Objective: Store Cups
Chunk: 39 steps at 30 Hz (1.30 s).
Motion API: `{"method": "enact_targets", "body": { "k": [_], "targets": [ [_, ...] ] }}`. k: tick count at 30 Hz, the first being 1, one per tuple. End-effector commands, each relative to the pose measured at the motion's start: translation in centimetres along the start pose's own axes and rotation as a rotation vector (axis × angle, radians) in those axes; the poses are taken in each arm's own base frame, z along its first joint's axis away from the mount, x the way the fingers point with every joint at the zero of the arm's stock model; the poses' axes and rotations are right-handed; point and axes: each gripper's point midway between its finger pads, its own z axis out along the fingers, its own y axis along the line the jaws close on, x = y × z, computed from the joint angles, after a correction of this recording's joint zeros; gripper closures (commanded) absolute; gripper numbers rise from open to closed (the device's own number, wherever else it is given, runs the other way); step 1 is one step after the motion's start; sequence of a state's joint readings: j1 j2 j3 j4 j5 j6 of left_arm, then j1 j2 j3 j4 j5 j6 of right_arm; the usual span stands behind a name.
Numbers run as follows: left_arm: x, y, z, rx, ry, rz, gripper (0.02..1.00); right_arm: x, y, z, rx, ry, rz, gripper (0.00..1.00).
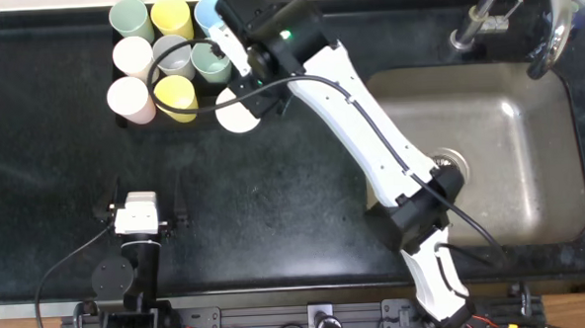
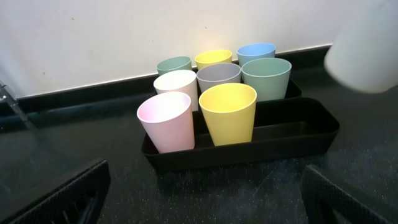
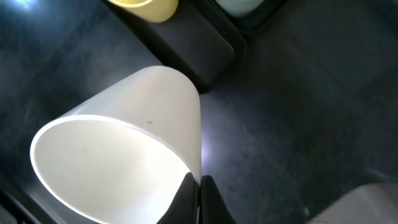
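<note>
The right arm's gripper [image 3: 199, 190] has its two fingers pinched together on the rim of a plain white plastic cup [image 3: 124, 146]. It holds the cup tilted and off the black speckled countertop [image 1: 274, 204], just beside the end corner of a long black plastic tray [image 2: 298, 134]. The arm reaches across from its base at the right toward the back of the counter, near its middle.

Eight more plain tapered cups stand upright in the tray against the pale back wall. A pink cup [image 2: 165, 121] and a yellow cup [image 2: 228, 112] are in the front row, and the compartment next to the yellow cup is open. A white cup [image 2: 176, 84], a grey cup [image 2: 218, 76] and a green cup [image 2: 266, 76] are behind them. A sage cup [image 2: 174, 64], a second yellow cup [image 2: 213, 58] and a blue cup [image 2: 256, 51] are at the back.

The left arm's gripper [image 1: 138, 202] sits low near its base, facing the tray from well away, with its jaws wide apart and holding nothing.

A stainless steel sink [image 1: 510, 154] with a metal faucet [image 1: 479, 17] takes up the counter's right side.
</note>
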<state>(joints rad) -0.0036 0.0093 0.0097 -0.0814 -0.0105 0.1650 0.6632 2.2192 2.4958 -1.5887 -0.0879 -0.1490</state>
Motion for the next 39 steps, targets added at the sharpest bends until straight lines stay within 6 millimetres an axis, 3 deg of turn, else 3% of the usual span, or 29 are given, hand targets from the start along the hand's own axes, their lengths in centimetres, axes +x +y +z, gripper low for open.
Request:
{"method": "enact_targets", "body": {
  "k": [1, 9, 28, 39],
  "targets": [
    [0.0, 0.1, 0.0, 0.0, -0.003, 0.013, 0.018, -1.8, 0.1, -0.9, -0.026, -0.078, 0.043, 0.958],
    [0.0, 0.1, 0.0, 0.0, -0.003, 0.013, 0.018, -2.6, -2.0, 1.9, -0.017, -0.069, 0.103, 0.956],
    [0.0, 0.1, 0.0, 0.0, -0.003, 0.013, 0.018, -3.1, -2.4, 7.7, -0.007, -0.018, 0.07, 0.958],
    [0.0, 0.1, 0.0, 0.0, -0.003, 0.013, 0.018, -3.0, -1.9, 8.4, -0.01, -0.006, 0.049, 0.958]
  ]
}}
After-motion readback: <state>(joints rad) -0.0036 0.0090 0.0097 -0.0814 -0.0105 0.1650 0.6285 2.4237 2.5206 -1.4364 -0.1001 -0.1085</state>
